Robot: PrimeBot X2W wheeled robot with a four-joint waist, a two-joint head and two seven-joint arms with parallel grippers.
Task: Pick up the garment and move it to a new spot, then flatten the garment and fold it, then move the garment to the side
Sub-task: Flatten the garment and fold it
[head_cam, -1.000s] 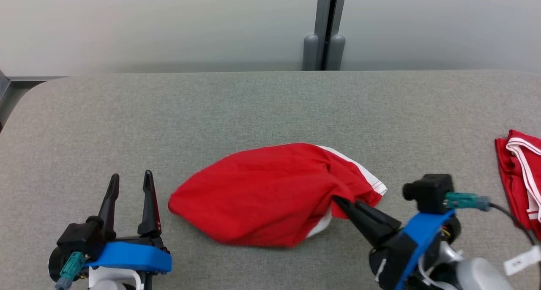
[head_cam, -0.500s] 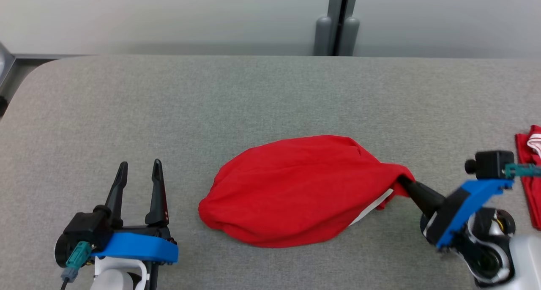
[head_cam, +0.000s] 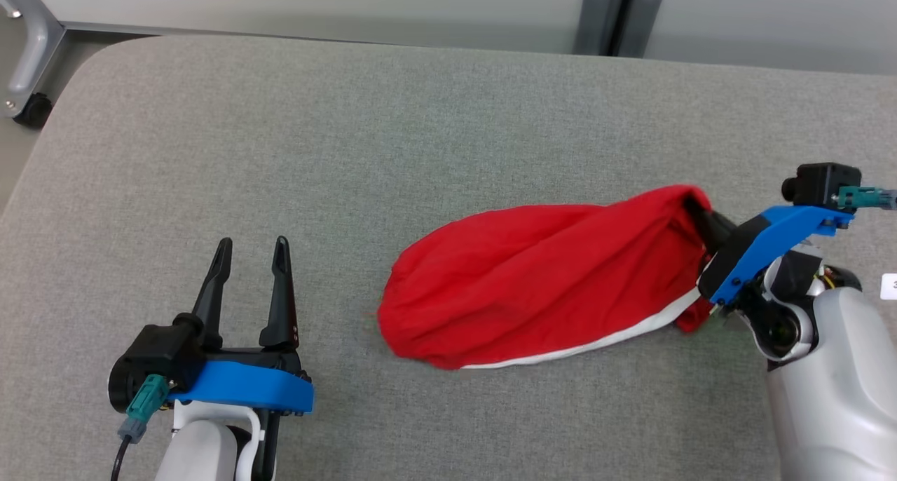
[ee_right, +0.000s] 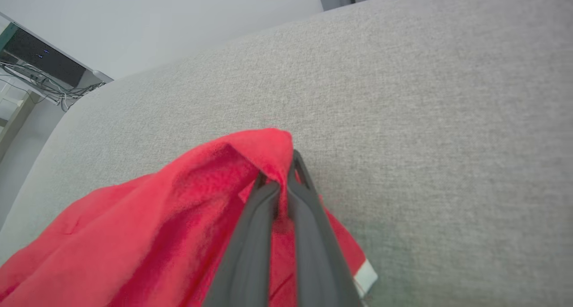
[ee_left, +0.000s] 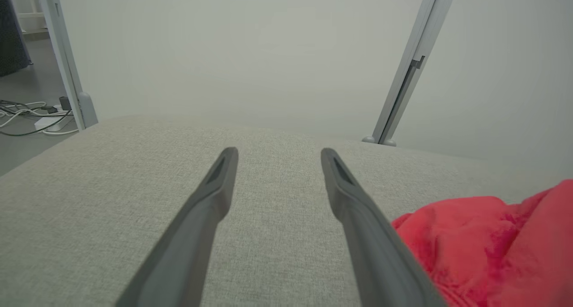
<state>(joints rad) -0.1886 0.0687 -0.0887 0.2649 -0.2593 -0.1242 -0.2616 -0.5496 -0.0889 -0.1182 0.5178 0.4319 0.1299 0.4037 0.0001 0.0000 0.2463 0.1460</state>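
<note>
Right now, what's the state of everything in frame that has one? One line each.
garment: bunched, not flattened or folded; one end pinched, the rest lying on the table.
right gripper: shut on the garment's end.
left gripper: open, holding nothing, apart from the garment.

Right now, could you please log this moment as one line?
right hand: shut on garment end | left hand: open, empty | garment: bunched on table

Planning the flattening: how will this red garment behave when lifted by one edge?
Probably floppy: the red garment droops in folds from the pinching right gripper. Likely light: thin cloth, bunched on the grey fabric surface.
</note>
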